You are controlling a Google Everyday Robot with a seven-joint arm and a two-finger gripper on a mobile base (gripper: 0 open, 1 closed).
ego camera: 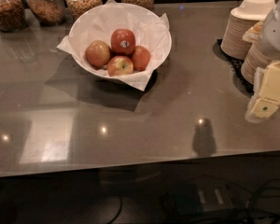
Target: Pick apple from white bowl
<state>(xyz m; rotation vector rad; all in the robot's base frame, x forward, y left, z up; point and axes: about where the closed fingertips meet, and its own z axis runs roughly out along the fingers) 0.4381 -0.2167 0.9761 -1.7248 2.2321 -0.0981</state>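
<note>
Grey counter (pixel 144 125): glossy, brownish; it bore the jars, bowls and apples, with small lamp glints and a pale square reflection on its near half.
Glass jars (pixel 45 3): four stood in a row along the far edge, just behind the bowl, filled with brown grainy contents that could not be told closer.
Tan paper bowls (pixel 240 31): two stacks stood at the far right on a black mat (pixel 229 59), with a paler one topping the rear stack.
Gripper (pixel 268 97): it hung at the right edge, in front of the nearer stack and above the counter, well apart from the white bowl. It showed pale yellow pads, one with a green dot. It was spread fully open.
Shadow (pixel 204 139): a dark blot lay on the counter, left of and below the gripper.
Between gripper and bowl: a stretch of counter.
White bowl (pixel 77 27): it sat left of centre toward the far side, wide and round, lined with crumpled white paper (pixel 151 27) whose corners stuck out over the rim.
Apples: four lay heaped in the bowl's middle, touching one another.
Top apple (pixel 123 41): deep red with a small sticker, resting on the others.
Left apple (pixel 98 53): reddish-tan.
Front apple (pixel 120 66): red blushed with yellow.
Right apple (pixel 141 58): red, partly behind the top one.
Cables (pixel 252 204): dark, on the floor below the counter's near edge.
</note>
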